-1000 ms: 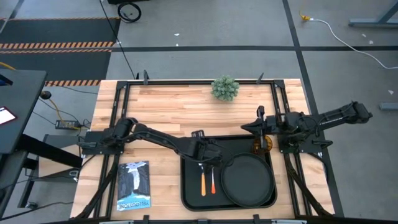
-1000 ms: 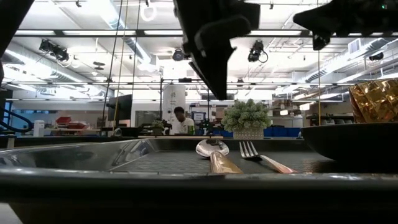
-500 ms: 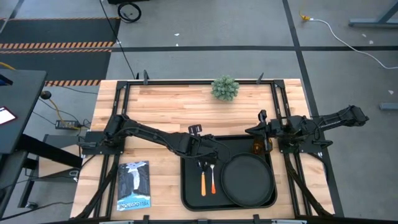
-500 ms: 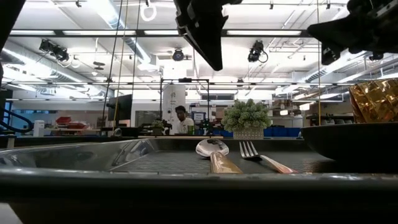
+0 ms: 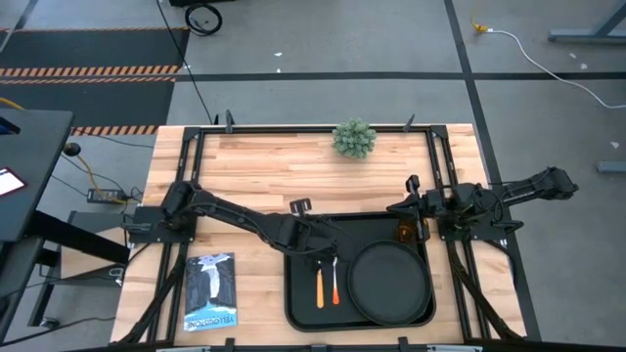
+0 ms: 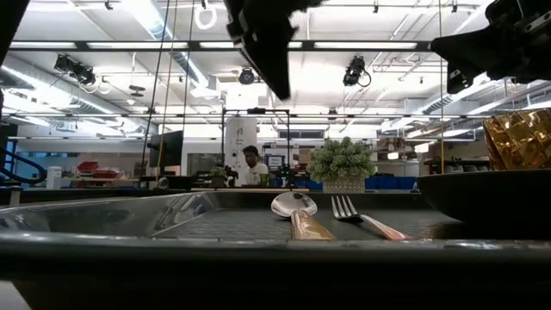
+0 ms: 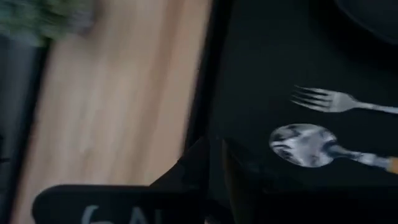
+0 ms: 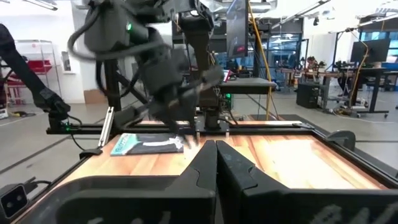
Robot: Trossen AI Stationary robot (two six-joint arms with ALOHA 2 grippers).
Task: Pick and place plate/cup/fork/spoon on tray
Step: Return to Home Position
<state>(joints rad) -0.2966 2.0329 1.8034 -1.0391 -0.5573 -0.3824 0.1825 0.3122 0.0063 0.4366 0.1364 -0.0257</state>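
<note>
hovering above the tray's [image 5: 293, 293] back-left corner, your left tool [image 7: 214, 158] is slightly open and empty; the glossy steel spoon [image 7: 305, 144] and fork [image 7: 326, 99] lie just beyond.

wood table [image 5: 254, 171] | on it: tray [image 5: 298, 293], plant [image 5: 353, 138], booklet [image 5: 210, 290]

Bright, even ceiling light — left wrist view blurred, shadows faint.

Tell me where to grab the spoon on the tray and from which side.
Grip the spoon at mid-handle, coming straight down from above. It lies flat on the tray, and the fork lies close beside it, so close the claw across the thin handle.
</note>
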